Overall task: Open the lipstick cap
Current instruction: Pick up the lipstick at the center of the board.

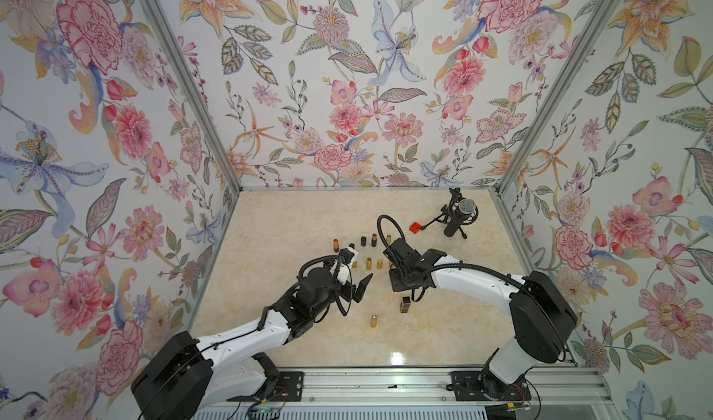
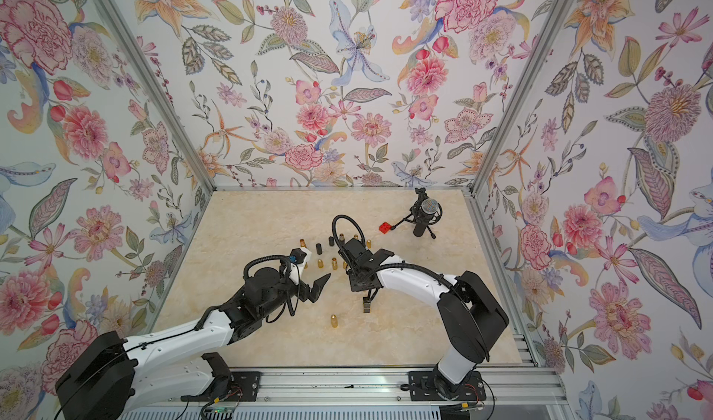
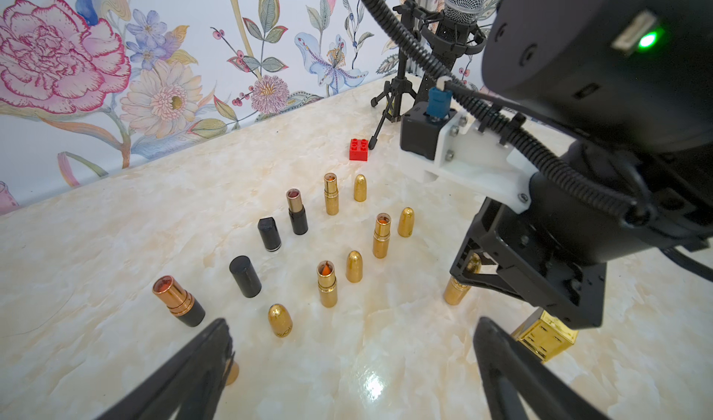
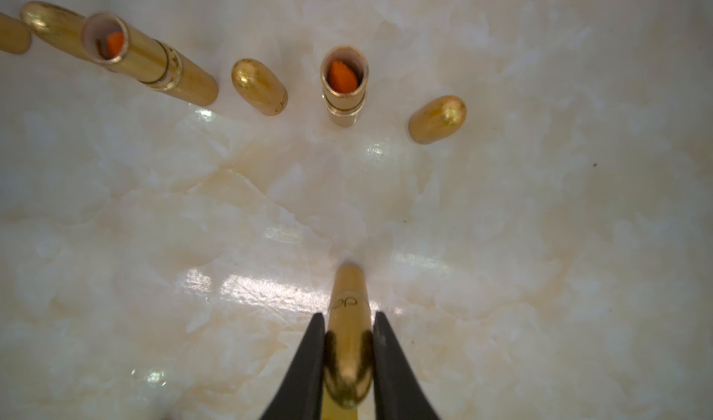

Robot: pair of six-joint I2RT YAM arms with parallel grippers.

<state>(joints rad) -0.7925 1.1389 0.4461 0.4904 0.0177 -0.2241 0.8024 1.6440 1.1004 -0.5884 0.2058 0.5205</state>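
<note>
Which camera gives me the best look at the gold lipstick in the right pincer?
The right wrist view: the gold lipstick stands capped on the table, clamped in the right pincer. The left wrist view shows only its lower body under that pincer and part of its cap between the fingers. In both top views the right arm hides it.

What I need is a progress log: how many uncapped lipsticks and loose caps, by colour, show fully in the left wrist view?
Gold uncapped lipsticks: 3
Black-based uncapped lipsticks: 2
Gold loose caps: 4
Black loose caps: 2
Total: 11
</note>
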